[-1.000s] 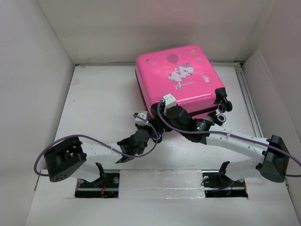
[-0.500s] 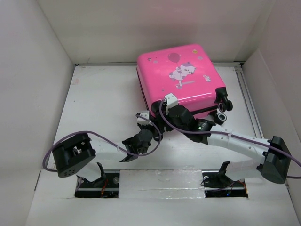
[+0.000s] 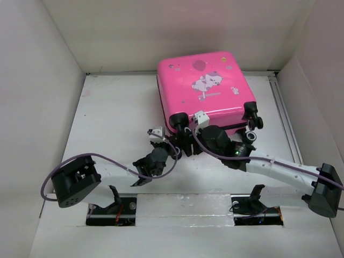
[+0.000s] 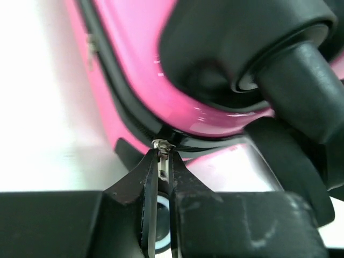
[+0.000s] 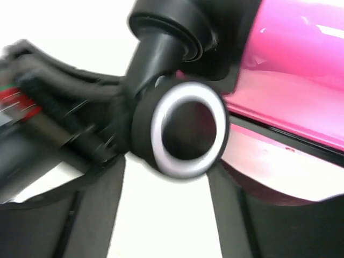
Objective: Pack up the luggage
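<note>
The luggage [image 3: 207, 88] lies flat on the counter [image 3: 118, 113], lid down and the printed cartoon facing up. It sits toward the far edge and right of centre, with its wheeled end turned to the near edge. Both arms meet at its near-left corner.

Your left end effector [image 4: 164, 161] is closed on the small metal zipper pull [image 4: 161, 146]. In the left wrist view the two fingers pinch it with a narrow gap showing below it, right where the black zipper trim [image 4: 110, 75] bends round that corner. Your right end effector [image 5: 167, 177] has its jaws spread. The ringed wheel [image 5: 185, 129] of the same corner sits just ahead, between the tips. That view is blurred, so you cannot tell whether either finger touches the wheel.

With the lid down and the pull in hand, the step looks to be running the zip shut. What matters is how the seam lies. From the pull it runs away from your left end effector, up the left side of the shell toward the far edge of the counter. It also turns along the wheeled end toward the right edge. The frames do not show which stretch is already zipped, so check before you commit.

- Pull along the trim, not across it, or the tab is likely to slip from so thin a pinch.
- The left arm is the one placed to pull.
- The right arm is best placed to steady the case at that wheel so it does not slide.
</note>
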